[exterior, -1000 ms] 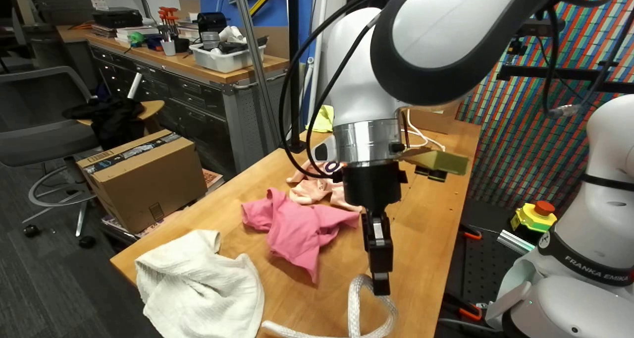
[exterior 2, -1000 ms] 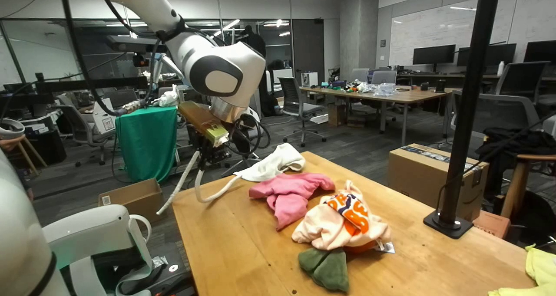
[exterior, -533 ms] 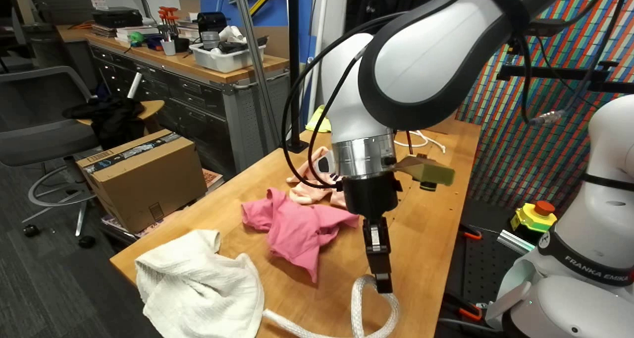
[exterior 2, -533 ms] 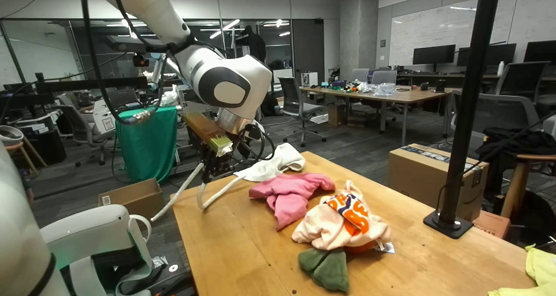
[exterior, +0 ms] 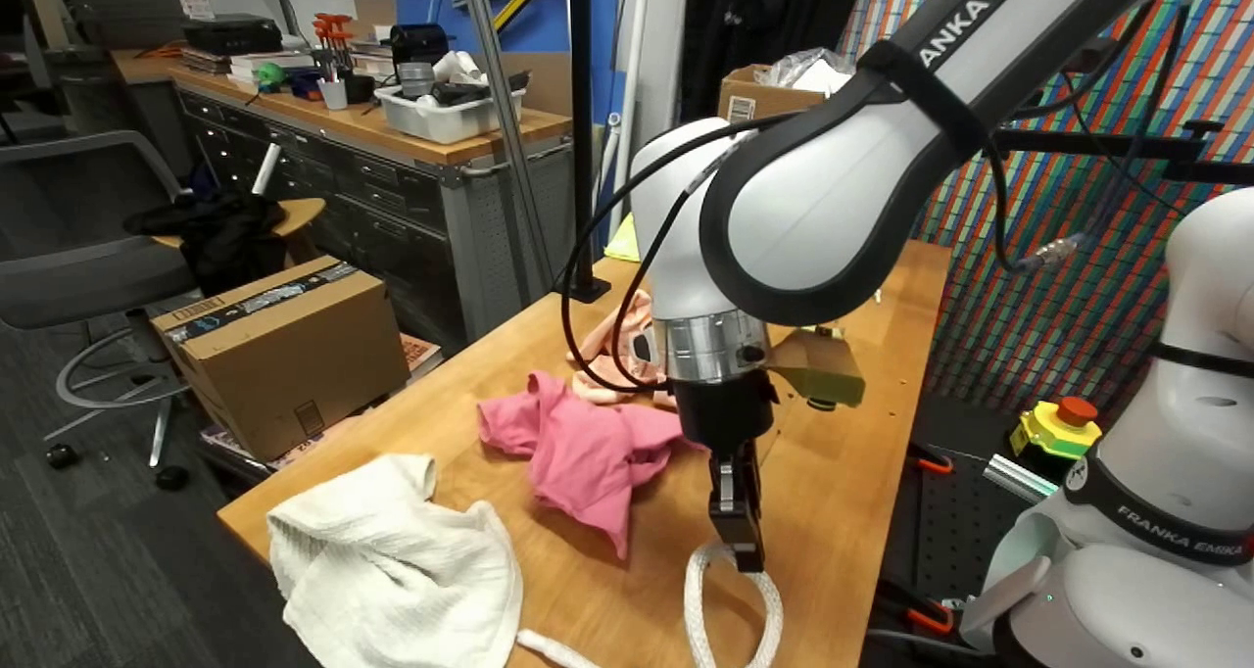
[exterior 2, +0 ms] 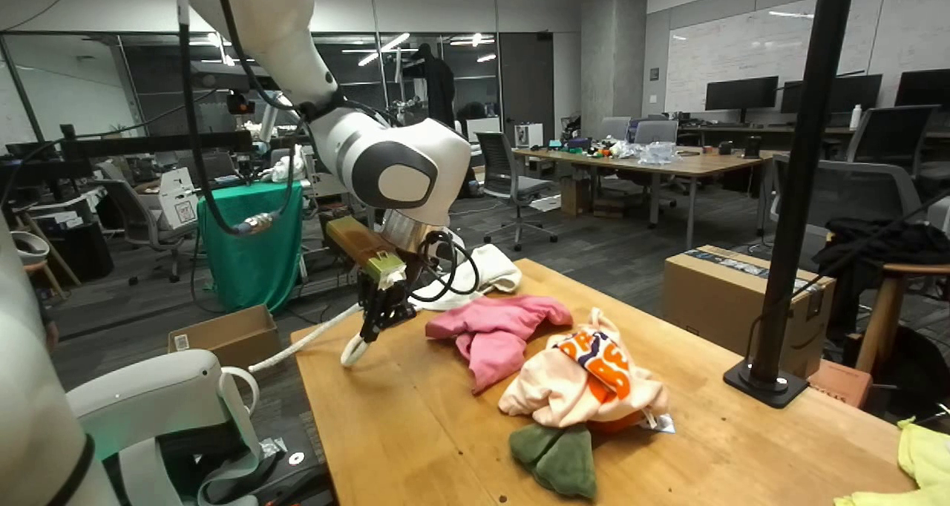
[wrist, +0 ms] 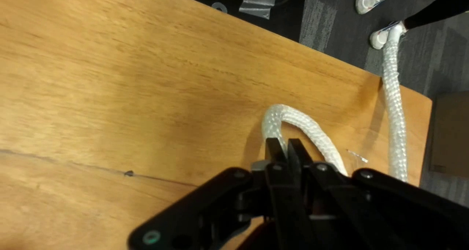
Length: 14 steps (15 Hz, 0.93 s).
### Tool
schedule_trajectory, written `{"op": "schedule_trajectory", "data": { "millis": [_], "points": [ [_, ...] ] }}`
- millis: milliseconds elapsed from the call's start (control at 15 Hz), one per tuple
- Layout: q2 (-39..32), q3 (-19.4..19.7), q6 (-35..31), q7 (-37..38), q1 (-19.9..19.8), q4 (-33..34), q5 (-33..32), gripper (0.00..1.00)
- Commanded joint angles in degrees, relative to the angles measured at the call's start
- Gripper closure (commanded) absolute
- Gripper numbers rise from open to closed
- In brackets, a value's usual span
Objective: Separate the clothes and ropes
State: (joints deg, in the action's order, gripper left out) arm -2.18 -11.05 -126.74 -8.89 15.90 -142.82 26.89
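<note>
– Arm (exterior: 833,188) is what's moved since the frame a second back: it's lower now and a bit further in over the tabletop (exterior: 823,472).

– Ok, what's lying on it?

– Going by the pink cloth (exterior: 588,453): white cloth (exterior: 392,560) near it on one side, peach printed cloth (exterior 2: 582,387) near it on the opposite side, green cloth (exterior 2: 557,458) further out that way, yellow cloth (exterior 2: 931,465) well apart. None of those have budged.

– And the white rope (wrist: 317,133)?

– Came along with the arm. It's near the pink cloth, between that and the tabletop's edge, with the loop resting on or hanging just above the tabletop, can't tell which. One end pokes out past the edge, away from the pink cloth.

– What are the fingers (wrist: 297,153) doing?

– Squeezed nearly together, rope pinched at the tips.

– Decent place to grab it?

– Decent enough imo. My guess is it's light, not fragile, springy enough to hold that curve, maybe a bit slick since it's braided. So a tip pinch might slide; I'd want it seated deeper between the fingers, nearer mid-length, so the ends drag less.

– Yeah, and the cloths probably handle floppier, so pinch a raised fold there.
</note>
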Motion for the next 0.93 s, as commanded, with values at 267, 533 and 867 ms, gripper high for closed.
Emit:
{"op": "schedule_trajectory", "data": {
  "millis": [267, 533, 867],
  "points": [
    [-3.68, -1.12, -1.99, 5.91, -0.83, -0.13, -5.9, 0.97],
    [-4.26, -0.78, -2.34, 8.38, -0.91, -0.68, -11.27, 0.98],
    [-4.01, -1.0, -1.56, 9.18, -0.99, -0.63, -13.38, 0.66]
  ]
}}
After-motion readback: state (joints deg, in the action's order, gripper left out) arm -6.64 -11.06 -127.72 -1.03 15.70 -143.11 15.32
